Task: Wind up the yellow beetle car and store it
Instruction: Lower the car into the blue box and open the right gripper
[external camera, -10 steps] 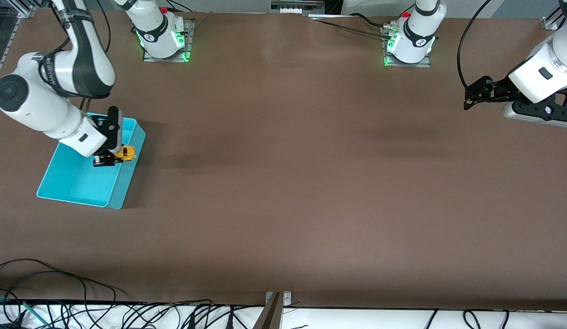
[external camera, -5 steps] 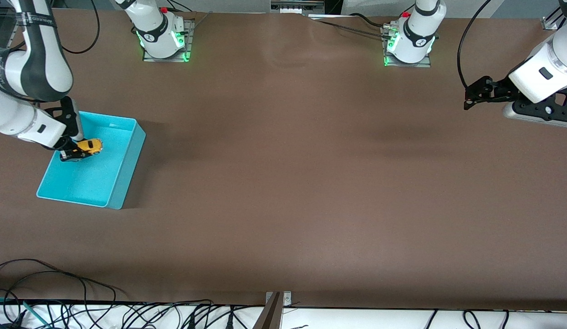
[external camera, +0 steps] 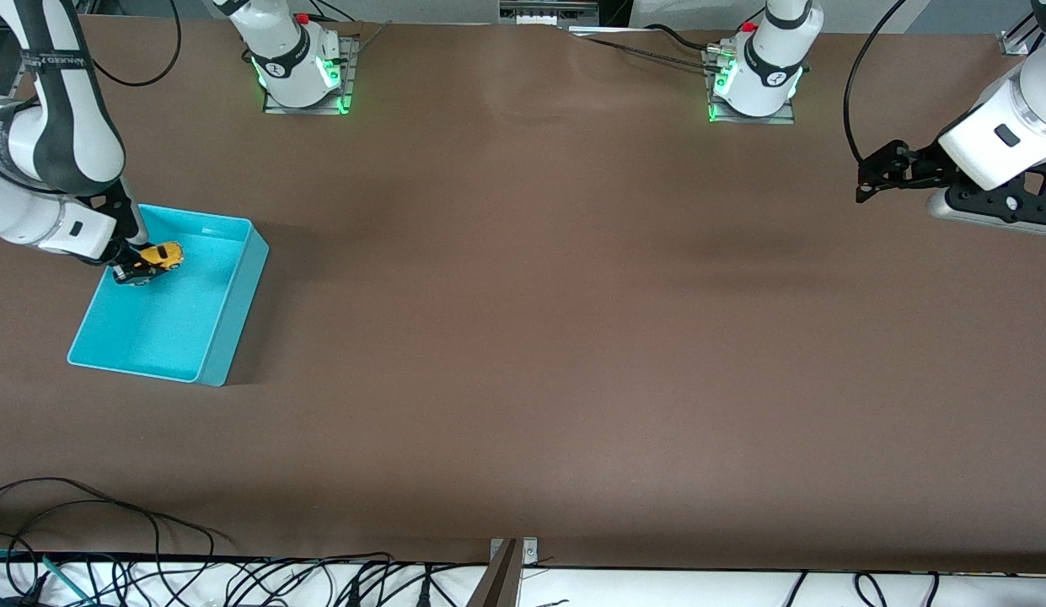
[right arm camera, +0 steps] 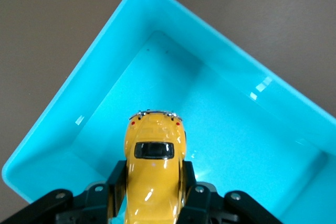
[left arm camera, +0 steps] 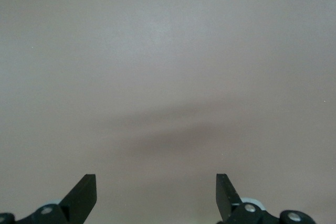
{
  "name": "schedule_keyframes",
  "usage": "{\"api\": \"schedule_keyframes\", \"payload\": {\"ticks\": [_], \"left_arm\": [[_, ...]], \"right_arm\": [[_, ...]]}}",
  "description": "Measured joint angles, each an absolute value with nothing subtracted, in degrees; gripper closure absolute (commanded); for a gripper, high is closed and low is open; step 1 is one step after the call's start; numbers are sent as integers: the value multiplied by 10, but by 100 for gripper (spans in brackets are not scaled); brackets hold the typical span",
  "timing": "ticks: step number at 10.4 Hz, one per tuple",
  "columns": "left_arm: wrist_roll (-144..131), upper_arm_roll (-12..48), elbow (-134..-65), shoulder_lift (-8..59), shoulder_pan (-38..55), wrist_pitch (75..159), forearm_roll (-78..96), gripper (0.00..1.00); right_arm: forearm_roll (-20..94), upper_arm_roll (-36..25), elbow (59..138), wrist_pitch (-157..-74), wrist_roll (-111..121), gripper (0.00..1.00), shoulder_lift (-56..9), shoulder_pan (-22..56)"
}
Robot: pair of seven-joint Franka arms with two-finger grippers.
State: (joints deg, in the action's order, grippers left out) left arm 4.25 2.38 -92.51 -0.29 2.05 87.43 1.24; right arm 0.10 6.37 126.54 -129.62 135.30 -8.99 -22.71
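The right gripper [right arm camera: 152,192] is pinched on the yellow beetle car [right arm camera: 153,169]; the two fingers [right arm camera: 116,179] are pressed against the flanks of the body, so that the car is kept level and its roof and dark window are turned up toward the wrist camera; such a side grip is probably chosen because the rounded body gives no other flat place to be clamped. In the front view the car [external camera: 162,255] is seen carried over the turquoise bin [external camera: 227,337], above the part of its floor that lies farther from the front camera and toward the right arm's end of the counter [external camera: 573,337]; it is held inside the line of the rim, so that a release would let it fall into the bin and not onto the counter. The wheels do not yet touch the floor of the bin. The storing step is judged to be nearly done; only a lowering and an opening of the gripper seem to be left.

The left gripper [left arm camera: 156,192] is spread wide and holds nothing; only bare counter is seen between its fingertips; in the front view the left gripper [external camera: 877,173] is kept in the air over the left arm's end of the counter, well apart from the bin, where the arm waits and cannot disturb the placing.
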Motion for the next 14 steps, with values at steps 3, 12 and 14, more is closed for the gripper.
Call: {"api": "schedule_keyframes", "payload": {"ticks": [3,12,14], "left_arm": [[43,24,-925,-3,21,874,12,0],[42,24,-925,-3,21,874,12,0],[42,24,-925,-3,21,874,12,0]], "right_arm": [[1,65,1327,-1369,1369,100,-79,-230],[1,64,1422,-1519,1416,96,-112,-287],[1,64,1422,-1520,1420,72,-112,-295]]}}
